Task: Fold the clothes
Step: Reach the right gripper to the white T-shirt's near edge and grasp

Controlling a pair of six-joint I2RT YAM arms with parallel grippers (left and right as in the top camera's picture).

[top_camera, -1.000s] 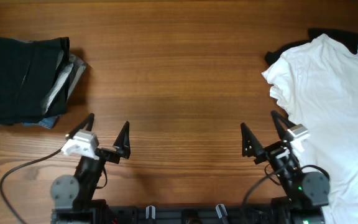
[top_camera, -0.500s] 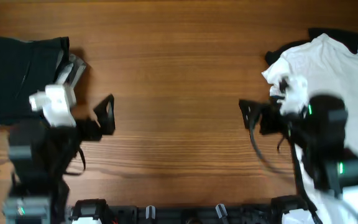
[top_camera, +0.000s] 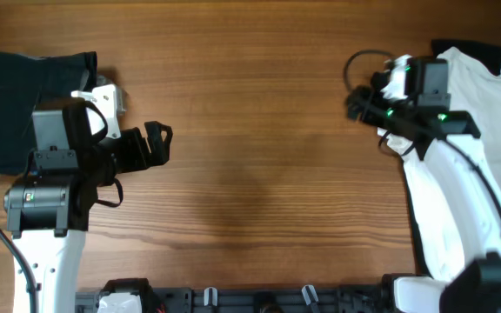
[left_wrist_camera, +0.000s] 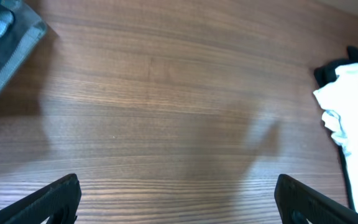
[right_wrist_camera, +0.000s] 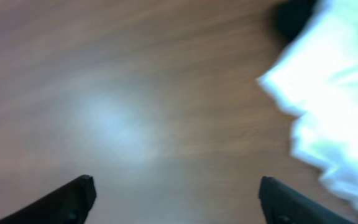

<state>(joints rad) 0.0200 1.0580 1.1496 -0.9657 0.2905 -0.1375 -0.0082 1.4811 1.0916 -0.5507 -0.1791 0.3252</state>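
The clothes are a large white T-shirt (top_camera: 485,148) spread at the table's right side, with a black garment (top_camera: 472,48) under its far edge, and a folded dark and grey stack (top_camera: 24,104) at the far left. My right gripper (top_camera: 355,104) hovers open just left of the shirt's sleeve. In the blurred right wrist view the gripper (right_wrist_camera: 176,202) holds nothing, with the white T-shirt (right_wrist_camera: 334,93) ahead on the right. My left gripper (top_camera: 156,143) stands open beside the dark stack. The left gripper (left_wrist_camera: 179,205) has only bare wood between its fingers.
Brown wooden table (top_camera: 250,174) stretches between the two arms. In the left wrist view a grey cloth corner (left_wrist_camera: 8,37) shows at the top left and the white shirt (left_wrist_camera: 353,118) at the far right. The arm bases line the table's front edge.
Both arms have moved somewhat farther out from the front edge. The left swung toward the dark stack; the right moved to the shirt's sleeve, its jaws narrowing slightly.
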